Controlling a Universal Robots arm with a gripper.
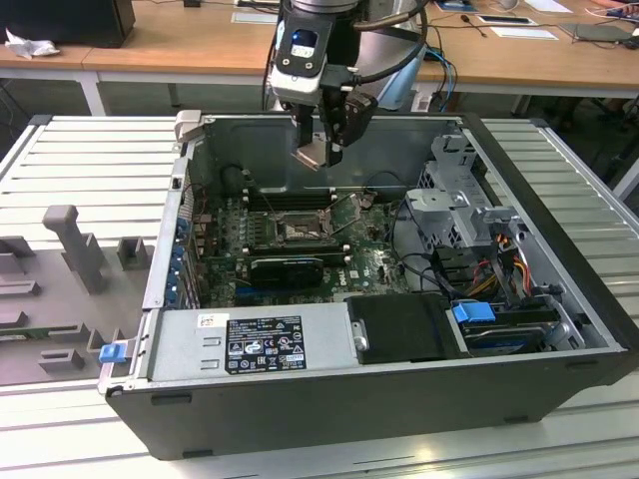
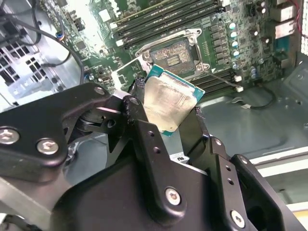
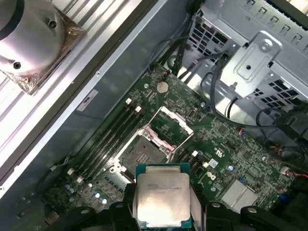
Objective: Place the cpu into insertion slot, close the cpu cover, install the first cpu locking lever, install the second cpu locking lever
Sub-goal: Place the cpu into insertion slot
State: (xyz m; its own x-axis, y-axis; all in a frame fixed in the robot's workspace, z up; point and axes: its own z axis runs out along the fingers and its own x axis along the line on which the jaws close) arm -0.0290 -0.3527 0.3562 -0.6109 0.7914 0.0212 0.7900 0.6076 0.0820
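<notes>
Over the open computer case (image 1: pixel 399 399): gripper (image 1: pixel 321 150) hanging above the motherboard (image 1: pixel 369 259); fingers clenched on the cpu (image 1: pixel 310 155)
Cpu, position: held clear of the board, tilted, metal top turned toward the cameras in both wrist views (image 2: pixel 168 103) (image 3: pixel 162 197); not yet seated; apart from the socket
Cpu, grip: pinched by two opposite edges between the black fingers (image 2: pixel 137 115); green border showing beyond the pale lid
Cpu, handling (judged): light, flat, rigid; smooth metal lid likely slippery; underside contacts likely delicate; best taken by the edges, as now, and kept level on the way down
Insertion slot (image 3: pixel 139 155): square silver metal frame, contact field bare, nothing in it; seen also in the second wrist view (image 2: pixel 174 52) and the exterior view (image 1: pixel 300 232)
Cpu cover (image 3: pixel 175 117): swung up on its hinge beside the slot; window open; slot left accessible
Case, contents: motherboard on the floor; memory slots (image 3: pixel 113 134) beside the socket; long black expansion card (image 1: pixel 285 264) near the socket; power supply (image 1: pixel 260 339) along the near wall; drive cage (image 1: pixel 449 200) and cables toward the exterior view's right
Risk (judged): a skewed descent could bend socket contacts
</notes>
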